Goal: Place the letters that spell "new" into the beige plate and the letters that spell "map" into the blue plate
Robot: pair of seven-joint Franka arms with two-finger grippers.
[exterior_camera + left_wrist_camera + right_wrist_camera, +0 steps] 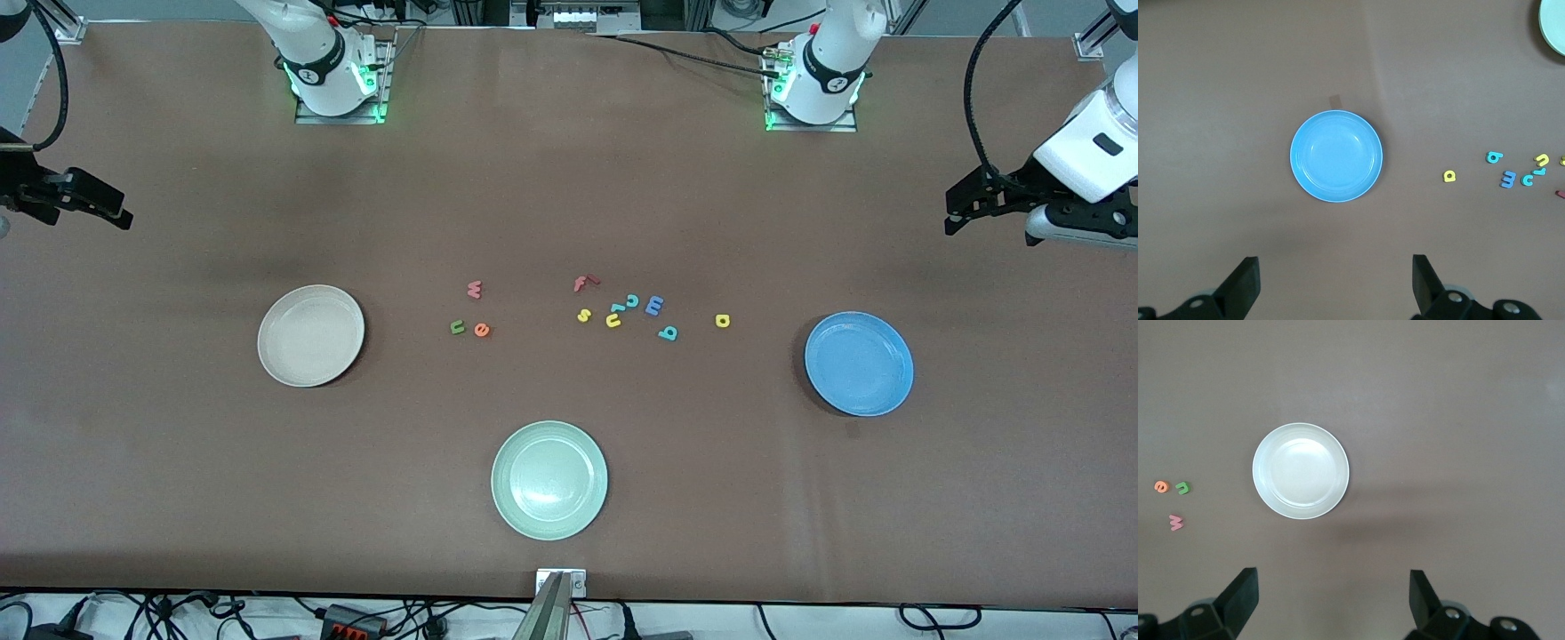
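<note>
The beige plate (311, 335) (1300, 471) lies bare toward the right arm's end. Beside it, nearer the middle, are the green n (457, 327) (1183, 488), orange e (481, 330) (1161, 486) and red-pink w (475, 289) (1176, 522). The blue plate (859, 363) (1336, 157) lies bare toward the left arm's end. Between it and the middle lie the yellow a (722, 320) (1449, 176), teal p (668, 333) (1494, 157) and blue m (654, 306) (1508, 179). My left gripper (953, 212) (1336, 280) hangs open over the table's left-arm end. My right gripper (120, 209) (1333, 597) hangs open over the right-arm end.
A pale green plate (549, 480) sits near the table's front edge at the middle. A red f (584, 284), yellow s (584, 315), yellow u (613, 320) and teal c (632, 300) lie crowded beside the blue m.
</note>
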